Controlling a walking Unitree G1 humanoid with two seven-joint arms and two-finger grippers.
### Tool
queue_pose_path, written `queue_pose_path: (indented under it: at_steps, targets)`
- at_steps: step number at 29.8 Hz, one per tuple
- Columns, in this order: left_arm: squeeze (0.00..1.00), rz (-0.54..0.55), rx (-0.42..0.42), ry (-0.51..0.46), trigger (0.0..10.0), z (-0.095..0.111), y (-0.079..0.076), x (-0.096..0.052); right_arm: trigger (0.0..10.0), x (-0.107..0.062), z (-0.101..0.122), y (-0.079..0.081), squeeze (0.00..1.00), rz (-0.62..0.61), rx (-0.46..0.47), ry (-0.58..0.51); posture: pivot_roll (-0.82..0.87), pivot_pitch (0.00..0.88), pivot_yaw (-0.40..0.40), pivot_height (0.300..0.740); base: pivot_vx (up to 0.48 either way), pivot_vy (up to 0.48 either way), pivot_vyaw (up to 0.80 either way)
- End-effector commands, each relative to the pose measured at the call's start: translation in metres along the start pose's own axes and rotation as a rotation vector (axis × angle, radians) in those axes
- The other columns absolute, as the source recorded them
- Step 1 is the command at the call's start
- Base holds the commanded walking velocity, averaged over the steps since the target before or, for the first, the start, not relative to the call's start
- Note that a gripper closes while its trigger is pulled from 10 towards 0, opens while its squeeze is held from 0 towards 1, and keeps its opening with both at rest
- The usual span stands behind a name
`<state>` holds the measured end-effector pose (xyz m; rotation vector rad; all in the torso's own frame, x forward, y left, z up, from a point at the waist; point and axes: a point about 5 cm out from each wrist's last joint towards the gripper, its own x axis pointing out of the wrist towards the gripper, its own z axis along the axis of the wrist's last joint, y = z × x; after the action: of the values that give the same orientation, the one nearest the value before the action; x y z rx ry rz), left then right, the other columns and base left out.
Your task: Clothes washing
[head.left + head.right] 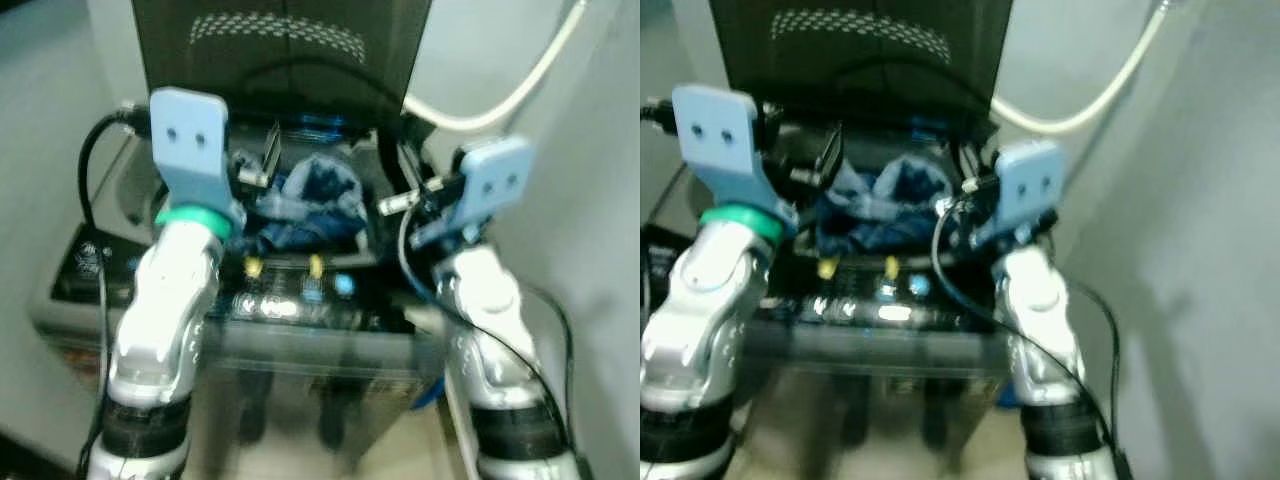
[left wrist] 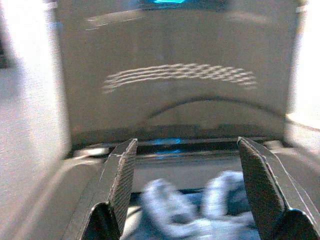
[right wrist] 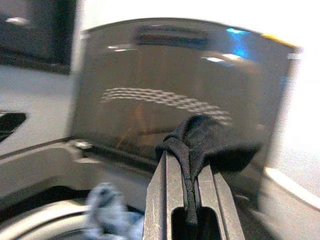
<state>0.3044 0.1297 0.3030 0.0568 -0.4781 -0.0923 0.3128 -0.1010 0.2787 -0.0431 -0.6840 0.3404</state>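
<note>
Two grippers are raised over an open top-loading washing machine [image 1: 90, 270] whose dark lid [image 1: 280, 45] stands upright; its control-panel lettering is too blurred to read. The right gripper [image 3: 187, 165] has its fingers pinched on a dark garment [image 3: 210, 142] bunched at their tips above the tub. The left gripper [image 2: 187, 175] has its fingers spread wide, empty, above the blue clothes [image 1: 310, 205] in the tub.

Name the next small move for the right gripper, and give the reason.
Probably open the right gripper and let the dark cloth drop. It is shut on the cloth and is raised over the open washing machine, whose lid stands up behind and whose tub already holds blue clothes. The left gripper is open above them.
</note>
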Motion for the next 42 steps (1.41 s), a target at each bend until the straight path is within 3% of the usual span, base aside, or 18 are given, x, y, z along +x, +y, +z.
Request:
queue_pose_path:
  at_steps: [1, 10, 13, 16, 18, 19, 20, 21, 22, 23, 24, 29, 31, 34, 35, 38, 39, 42]
  targets:
    - [0.00, -0.005, 0.004, 0.024, 10.0, -0.004, -0.002, -0.001, 10.0, 0.000, 0.001, -0.001, 0.00, -0.001, -0.006, -0.001, 0.13, 0.027, -0.002, 0.735, 0.000, 0.000, 0.00]
    - [0.00, -0.067, -0.007, 0.054, 10.0, -0.008, -0.008, -0.002, 10.0, -0.001, 0.001, -0.001, 0.00, -0.004, -0.005, -0.001, 0.13, 0.029, 0.000, 0.735, 0.000, 0.000, 0.00]
    - [0.00, -0.237, 0.024, 0.031, 10.0, -0.003, -0.011, -0.006, 10.0, -0.001, 0.001, -0.001, 0.00, 0.003, -0.010, -0.002, 0.13, 0.029, 0.000, 0.735, 0.000, 0.000, 0.00]
    - [0.00, -0.291, 0.032, 0.025, 10.0, -0.001, -0.011, -0.008, 10.0, -0.001, 0.001, -0.001, 0.00, 0.006, -0.012, -0.002, 0.13, 0.032, 0.000, 0.735, 0.000, 0.000, 0.00]
    - [0.00, -0.492, 0.000, 0.039, 10.0, 0.004, -0.013, -0.019, 10.0, 0.000, 0.003, -0.002, 0.00, 0.020, -0.019, -0.006, 0.13, 0.033, 0.000, 0.735, 0.000, 0.000, 0.00]
    - [0.00, -0.492, 0.000, 0.039, 10.0, 0.004, -0.013, -0.019, 10.0, 0.000, 0.003, -0.002, 0.00, 0.020, -0.019, -0.006, 0.13, 0.033, 0.000, 0.735, 0.000, 0.000, 0.00]
    - [0.00, -0.622, -0.010, 0.051, 10.0, 0.005, -0.013, -0.031, 10.0, 0.002, 0.007, -0.004, 0.00, 0.037, -0.020, -0.017, 0.13, 0.033, 0.001, 0.735, 0.000, 0.000, 0.00]
    - [0.00, -0.622, -0.010, 0.051, 10.0, 0.005, -0.013, -0.031, 10.0, 0.002, 0.007, -0.004, 0.00, 0.037, -0.020, -0.017, 0.13, 0.033, 0.001, 0.735, 0.000, 0.000, 0.00]
    - [0.00, -0.766, -0.024, 0.094, 10.0, 0.004, -0.012, -0.047, 10.0, 0.008, 0.016, -0.006, 0.00, 0.083, -0.012, -0.044, 0.12, 0.031, 0.005, 0.735, 0.000, 0.000, 0.00]
    - [0.00, -0.766, -0.024, 0.094, 10.0, 0.004, -0.012, -0.047, 10.0, 0.008, 0.016, -0.006, 0.00, 0.083, -0.012, -0.044, 0.12, 0.031, 0.005, 0.735, 0.000, 0.000, 0.00]
    - [0.00, -0.862, -0.028, 0.129, 10.0, 0.002, -0.012, -0.058, 10.0, 0.014, 0.025, -0.006, 0.00, 0.134, -0.002, -0.070, 0.12, 0.030, 0.005, 0.735, 0.000, 0.000, 0.00]
    - [0.00, -0.974, -0.052, 0.174, 10.0, 0.000, -0.014, -0.072, 10.0, 0.026, 0.048, -0.005, 0.00, 0.215, 0.045, -0.145, 0.11, 0.025, 0.004, 0.735, 0.000, 0.000, 0.00]
    - [0.00, -0.948, -0.065, 0.165, 10.0, -0.006, -0.020, -0.064, 10.0, 0.039, 0.077, -0.001, 0.00, 0.313, 0.111, -0.245, 0.11, 0.021, -0.006, 0.735, 0.000, 0.000, 0.00]
    - [0.00, -0.887, -0.041, 0.157, 10.0, -0.014, -0.019, -0.053, 10.0, 0.041, 0.089, 0.002, 0.00, 0.378, 0.147, -0.283, 0.11, 0.020, -0.011, 0.735, 0.000, 0.000, 0.00]
    - [0.00, -0.797, -0.017, 0.142, 10.0, -0.022, -0.014, -0.033, 10.0, 0.041, 0.100, 0.003, 0.00, 0.436, 0.193, -0.314, 0.11, 0.020, -0.014, 0.735, 0.000, 0.000, 0.00]
    - [0.00, -0.751, -0.004, 0.137, 10.0, -0.026, -0.010, -0.022, 10.0, 0.040, 0.106, 0.004, 0.00, 0.471, 0.221, -0.328, 0.11, 0.021, -0.017, 0.735, 0.000, 0.000, 0.00]
    - [0.00, -0.653, 0.030, 0.120, 10.0, -0.033, 0.000, 0.004, 10.0, 0.039, 0.110, 0.002, 0.00, 0.498, 0.250, -0.335, 0.12, 0.026, -0.024, 0.735, 0.000, 0.000, 0.00]
    - [0.00, -0.600, 0.048, 0.112, 10.0, -0.035, 0.007, 0.019, 10.0, 0.039, 0.112, 0.001, 0.00, 0.514, 0.267, -0.335, 0.12, 0.030, -0.026, 0.735, 0.000, 0.000, 0.00]
